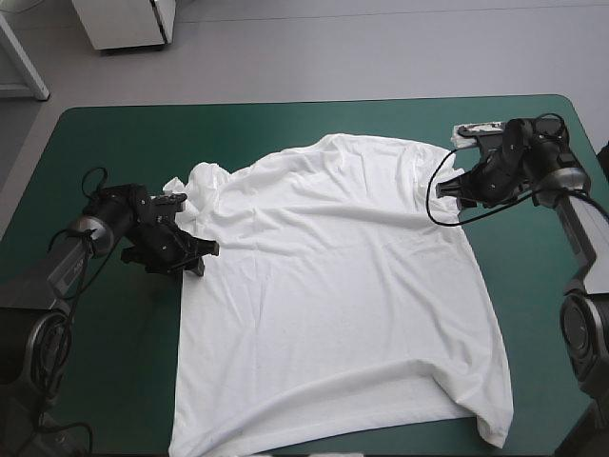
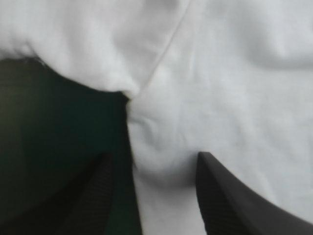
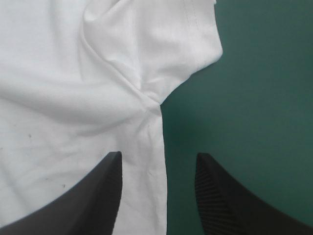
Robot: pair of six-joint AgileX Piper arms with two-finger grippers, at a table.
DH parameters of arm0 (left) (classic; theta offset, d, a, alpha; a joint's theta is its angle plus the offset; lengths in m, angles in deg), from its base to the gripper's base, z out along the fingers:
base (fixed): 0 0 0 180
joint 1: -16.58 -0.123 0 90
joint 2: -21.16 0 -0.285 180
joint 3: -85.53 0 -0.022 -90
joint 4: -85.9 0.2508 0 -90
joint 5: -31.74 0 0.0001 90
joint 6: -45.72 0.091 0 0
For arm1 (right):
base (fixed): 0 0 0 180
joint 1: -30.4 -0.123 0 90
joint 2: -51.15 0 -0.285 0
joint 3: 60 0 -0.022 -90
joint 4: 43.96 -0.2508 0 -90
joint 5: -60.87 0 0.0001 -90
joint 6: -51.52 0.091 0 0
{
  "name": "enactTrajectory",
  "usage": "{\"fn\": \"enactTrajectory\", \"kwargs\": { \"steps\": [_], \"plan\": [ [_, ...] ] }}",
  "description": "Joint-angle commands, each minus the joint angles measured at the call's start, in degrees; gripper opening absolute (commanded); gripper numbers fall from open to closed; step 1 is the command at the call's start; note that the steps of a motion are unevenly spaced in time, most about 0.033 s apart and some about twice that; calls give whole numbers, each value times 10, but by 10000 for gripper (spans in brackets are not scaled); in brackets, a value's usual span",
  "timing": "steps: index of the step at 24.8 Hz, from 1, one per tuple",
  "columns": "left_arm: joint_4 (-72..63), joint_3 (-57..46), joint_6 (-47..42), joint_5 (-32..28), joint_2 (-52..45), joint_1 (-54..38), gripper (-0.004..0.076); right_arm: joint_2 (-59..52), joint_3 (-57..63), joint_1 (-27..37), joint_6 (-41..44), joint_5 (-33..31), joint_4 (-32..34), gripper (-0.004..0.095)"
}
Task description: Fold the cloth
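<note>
T-shirt (image 1: 333,286) spread flat mid-table on the teal-green cover (image 1: 114,133), hem near. Left gripper (image 2: 154,154) released, fingers astride the left armpit seam. Right gripper (image 3: 158,154) released, astride the right armpit edge.

My desk (image 1: 285,119), teal-green cover. White T-shirt (image 1: 333,286) lies spread flat across middle, hem at near edge, shoulders toward far edge. Sleeve (image 1: 195,181) on my left bunched.
</note>
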Motion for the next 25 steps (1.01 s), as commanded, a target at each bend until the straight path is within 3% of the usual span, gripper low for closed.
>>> {"fn": "enactTrajectory", "kwargs": {
  "steps": [1, 8, 25],
  "plan": [
    [-17, 9, -3, -16, -3, 14, 295, -19, -18, 4, -8, 7, -3, 439],
    [-14, 9, 1, -37, -3, 41, -11, -1, -18, 4, -11, -5, -3, 440],
    [-13, 73, 23, -12, -3, 41, -9, 83, -18, 2, -15, -44, -26, 440]
  ]
}}
